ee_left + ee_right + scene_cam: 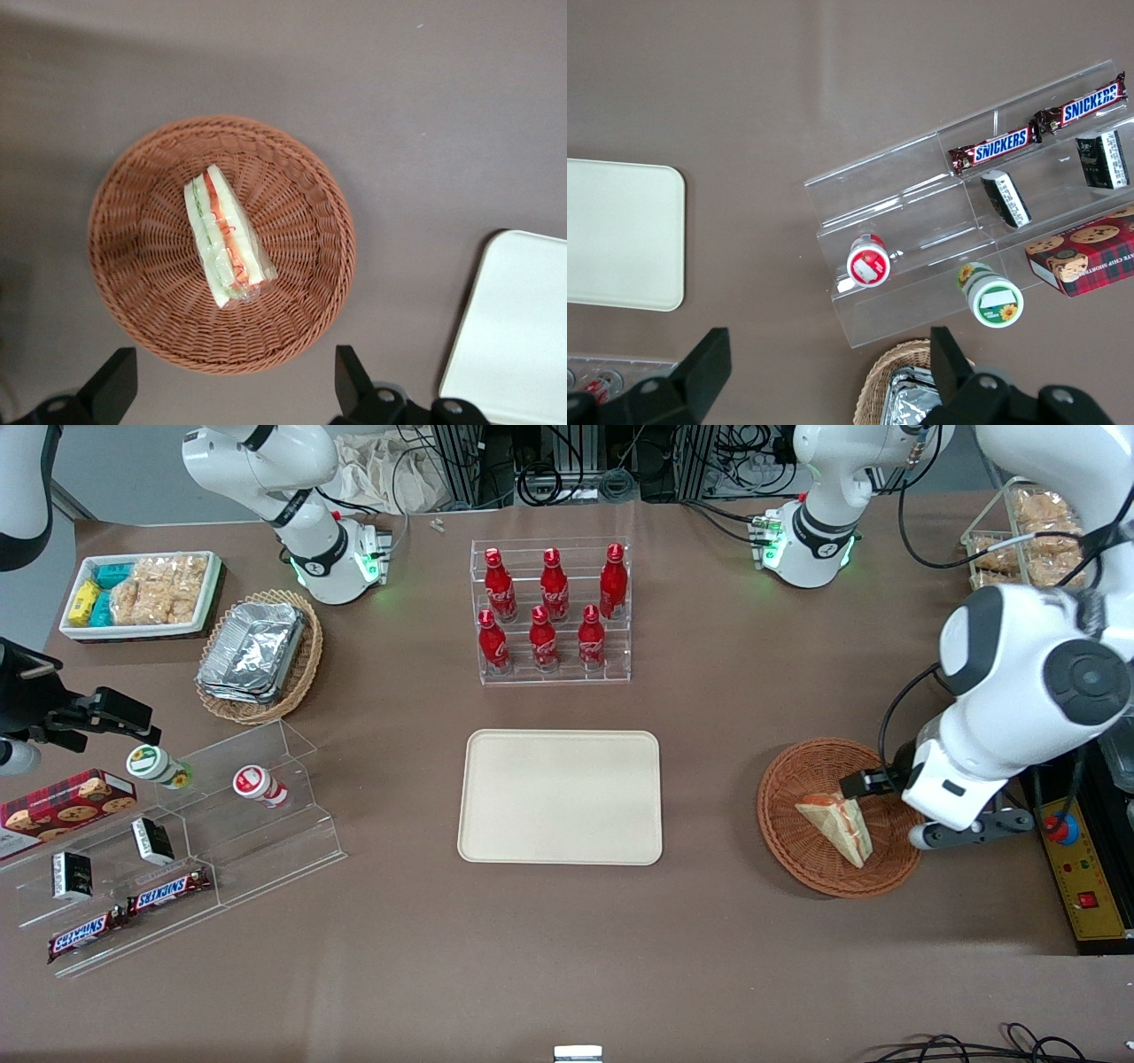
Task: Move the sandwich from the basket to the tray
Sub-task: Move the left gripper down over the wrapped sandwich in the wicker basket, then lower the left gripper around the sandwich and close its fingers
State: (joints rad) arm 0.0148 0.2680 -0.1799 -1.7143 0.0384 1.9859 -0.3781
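Triangular white-bread sandwich (226,237) lying in round reddish-brown wicker basket (142,266) on brown table (709,717). Left arm's gripper (232,390) hovering above basket, fingers spread wide. Cream rectangular tray (561,796) nearby. "SNICKERS" bars (993,147) toward parked arm's end.

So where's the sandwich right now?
The sandwich lies in the basket toward the working arm's end, apart from the tray, under the open gripper.

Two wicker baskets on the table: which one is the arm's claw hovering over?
The reddish-brown basket holding the sandwich; the open gripper hangs above it. The tan basket holds foil containers.
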